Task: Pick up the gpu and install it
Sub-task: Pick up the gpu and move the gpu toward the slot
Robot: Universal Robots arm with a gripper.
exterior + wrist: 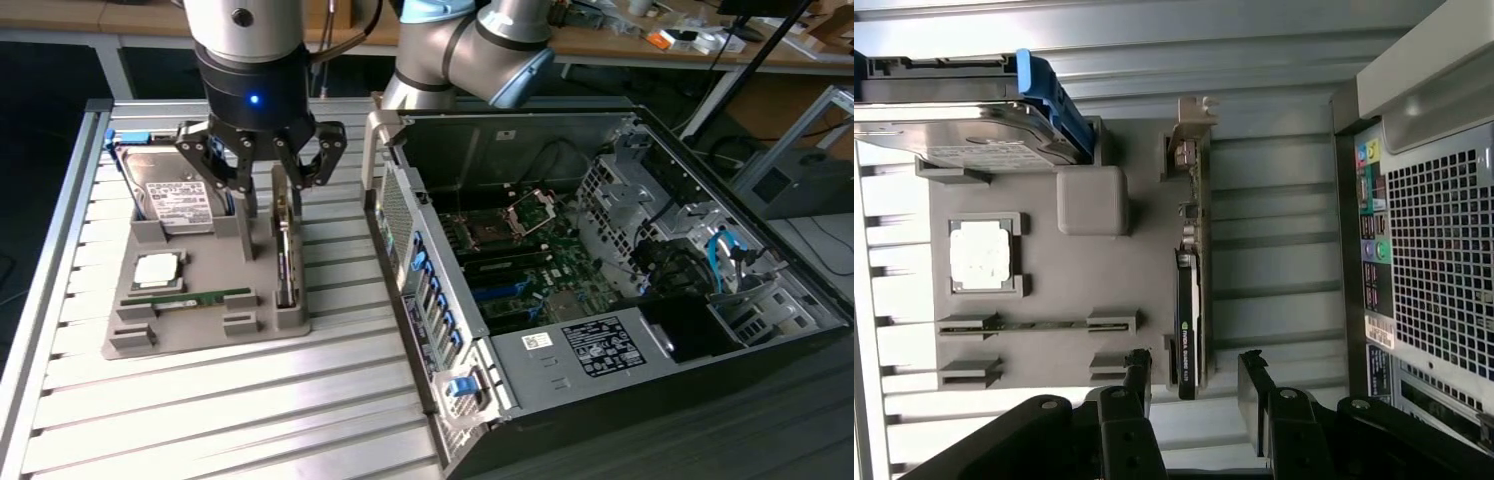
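Fingers of my end effector stand wide, empty | gpu on edge in grey holder, just beneath | card's long axis crosses my closing line, faces toward the fingers

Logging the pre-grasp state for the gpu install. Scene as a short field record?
gripper: open, over the gpu, a finger on either side of the card's line
gpu: on edge in the tray, not held
tray: grey, on the slatted table
also in tray: hard drive, CPU, RAM
case: open, to the tray's right in the exterior view
install: not done
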